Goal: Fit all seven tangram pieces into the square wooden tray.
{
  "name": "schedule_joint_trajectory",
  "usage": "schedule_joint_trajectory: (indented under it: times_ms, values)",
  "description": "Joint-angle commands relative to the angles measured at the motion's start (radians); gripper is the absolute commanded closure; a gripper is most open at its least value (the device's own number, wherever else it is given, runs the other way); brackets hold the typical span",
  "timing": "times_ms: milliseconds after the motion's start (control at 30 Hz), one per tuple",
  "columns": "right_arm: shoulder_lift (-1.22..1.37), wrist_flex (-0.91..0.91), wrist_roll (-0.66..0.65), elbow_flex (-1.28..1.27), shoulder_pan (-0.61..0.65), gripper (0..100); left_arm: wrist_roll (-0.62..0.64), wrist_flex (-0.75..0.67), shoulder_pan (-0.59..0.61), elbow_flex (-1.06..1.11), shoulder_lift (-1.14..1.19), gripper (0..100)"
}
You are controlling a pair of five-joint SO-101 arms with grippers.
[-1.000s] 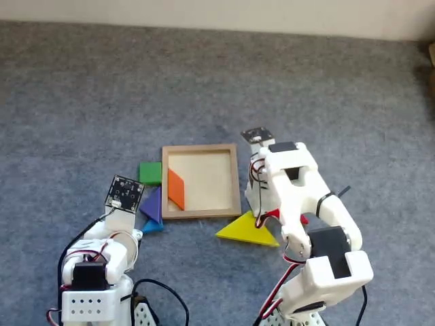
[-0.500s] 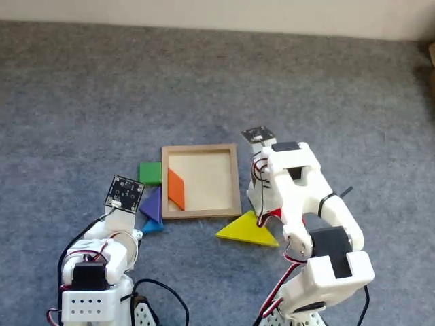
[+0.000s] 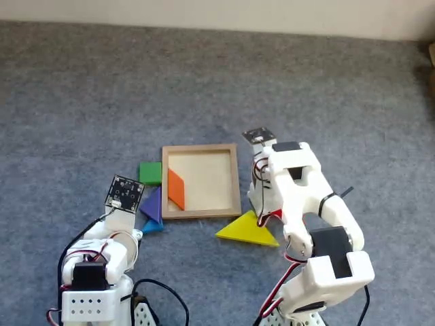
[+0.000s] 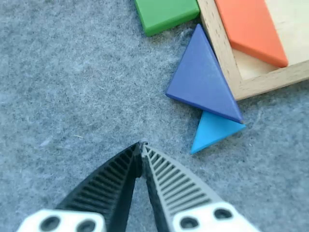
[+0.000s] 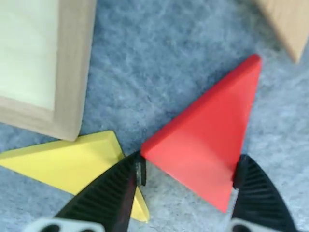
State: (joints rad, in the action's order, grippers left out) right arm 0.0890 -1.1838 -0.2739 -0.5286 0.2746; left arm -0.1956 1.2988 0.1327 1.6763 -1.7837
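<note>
Right hand [image 5: 188, 166] straddled the red triangle [image 5: 207, 140] across its width; we couldn't tell if it gripped. Triangle lay on the carpet [image 5: 159, 58], touching the yellow triangle [image 5: 67, 164], with the tray [image 5: 72, 72] near, on the left arm's side. Left hand [image 4: 141, 145] clenched, empty.

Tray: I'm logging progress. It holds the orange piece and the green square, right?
Not quite. The tray holds the orange piece, but the green square lies outside it on the carpet, beside its left side, as the left wrist view shows.
</note>
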Motion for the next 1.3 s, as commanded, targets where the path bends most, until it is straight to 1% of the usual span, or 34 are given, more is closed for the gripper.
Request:
schedule_joint_trajectory:
  times_ms: [0,100,200,300,433,667,767,900,967,1200,1267]
  values:
    - [-0.015,-0.01,0.009,0.05,-0.008,72.3,-0.006,0.008,-0.019,0.019,-0.027,99]
    - [-0.013,-0.01,0.057,0.05,-0.007,68.3,-0.006,0.008,-0.019,0.019,-0.027,99]
    - [-0.01,-0.004,0.061,0.051,-0.005,64.4,-0.006,0.008,-0.019,0.019,-0.027,99]
    - [-0.01,0.036,0.063,0.047,0.005,64.4,-0.006,0.008,-0.019,0.019,-0.027,99]
    - [-0.01,0.071,0.112,0.051,0.013,64.5,-0.006,0.008,-0.019,0.019,-0.027,99]
    - [-0.01,0.079,0.123,0.051,0.013,64.5,-0.006,0.008,-0.019,0.019,-0.027,99]
    - [-0.01,0.113,0.187,0.051,0.013,64.5,-0.006,0.008,-0.019,0.019,-0.027,99]
    - [-0.013,0.117,0.212,0.051,0.013,64.5,-0.006,0.008,-0.019,0.019,-0.027,99]
    - [-0.013,0.119,0.247,0.053,0.013,64.5,-0.006,0.008,-0.019,0.019,-0.027,99]
    - [-0.016,0.119,0.261,0.053,0.018,64.5,-0.006,0.008,-0.019,0.019,-0.027,99]
    - [-0.016,0.12,0.288,0.059,0.019,64.5,-0.006,0.008,-0.019,0.019,-0.027,99]
